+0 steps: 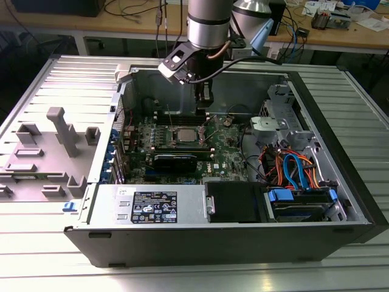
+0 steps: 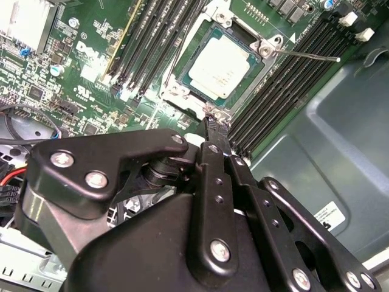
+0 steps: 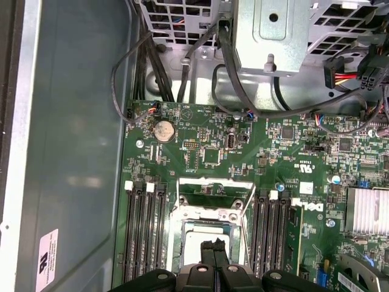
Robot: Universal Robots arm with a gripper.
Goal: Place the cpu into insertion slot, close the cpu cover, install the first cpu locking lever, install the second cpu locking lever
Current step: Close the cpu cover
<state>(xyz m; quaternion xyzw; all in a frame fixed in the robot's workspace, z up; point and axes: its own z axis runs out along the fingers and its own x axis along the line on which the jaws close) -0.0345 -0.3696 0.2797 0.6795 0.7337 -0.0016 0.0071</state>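
Observation:
The cpu (image 2: 220, 65) lies in the insertion slot (image 2: 182, 91) on the green motherboard (image 2: 79, 79), its silver-grey top facing up. The cpu cover (image 2: 267, 47) stands open beside it, and the chip lies uncovered. A thin locking lever (image 2: 307, 55) sticks out sideways from one corner of the socket. My gripper (image 2: 211, 123) is shut with nothing between its fingers, its tips just off the socket's edge. In the first wrist view the gripper (image 3: 214, 244) hangs over the cpu (image 3: 196, 243). The exterior view shows the gripper (image 1: 204, 109) just behind the socket (image 1: 184, 135).
Long black memory slots (image 2: 285, 85) flank the socket on both sides. A finned heatsink (image 3: 368, 210) stands on the board. The open case (image 1: 182, 207) holds cables (image 1: 292, 167) and a drive cage (image 1: 276, 121) at the exterior view's right. The grey case wall (image 3: 79, 152) is close by.

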